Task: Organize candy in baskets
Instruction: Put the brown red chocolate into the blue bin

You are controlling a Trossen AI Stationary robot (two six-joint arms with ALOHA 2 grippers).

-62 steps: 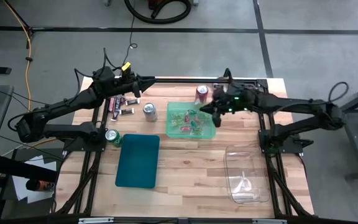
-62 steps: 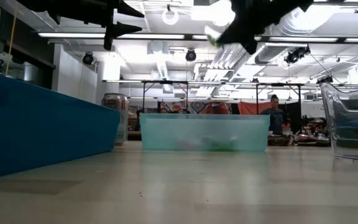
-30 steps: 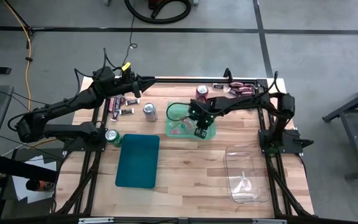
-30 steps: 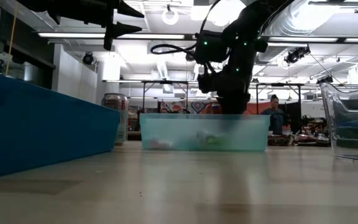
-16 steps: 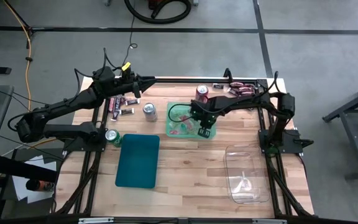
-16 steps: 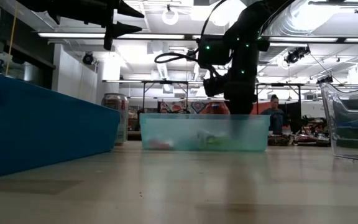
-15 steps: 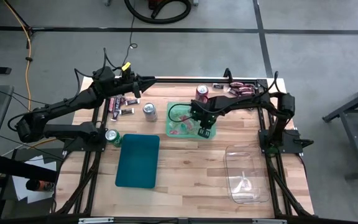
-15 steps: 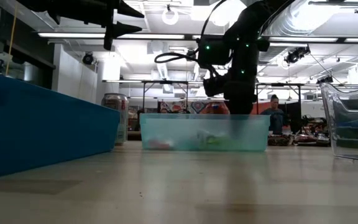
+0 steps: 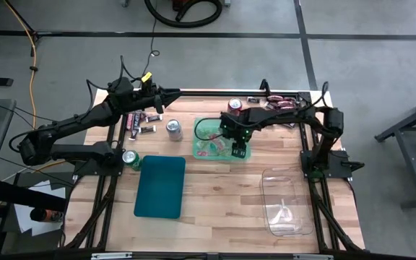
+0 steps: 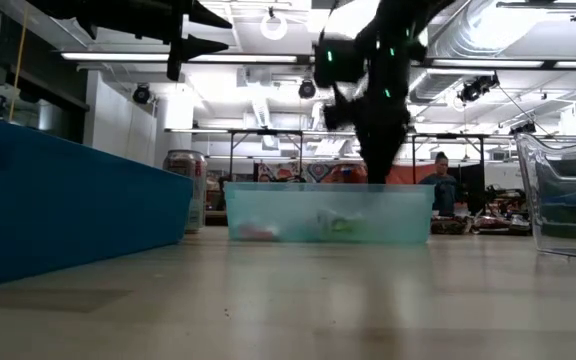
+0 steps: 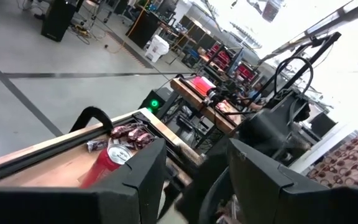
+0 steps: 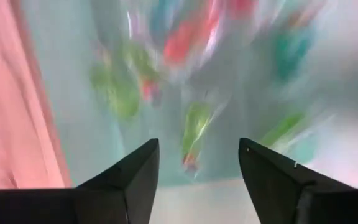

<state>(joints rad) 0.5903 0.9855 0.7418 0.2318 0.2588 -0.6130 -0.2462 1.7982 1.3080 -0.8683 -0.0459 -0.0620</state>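
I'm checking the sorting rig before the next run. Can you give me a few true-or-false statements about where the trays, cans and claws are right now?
1. The right claw is over the light green tray. True.
2. The right claw is clamped on a candy. False: its fingers stand apart with nothing between them, and candies lie in the tray below.
3. The dark teal tray holds several candies. False: no candy shows in it.
4. The left claw is near the table's far edge, away from the trays. True.
5. Only one soda can stands on the table. False: three do, including the red can.
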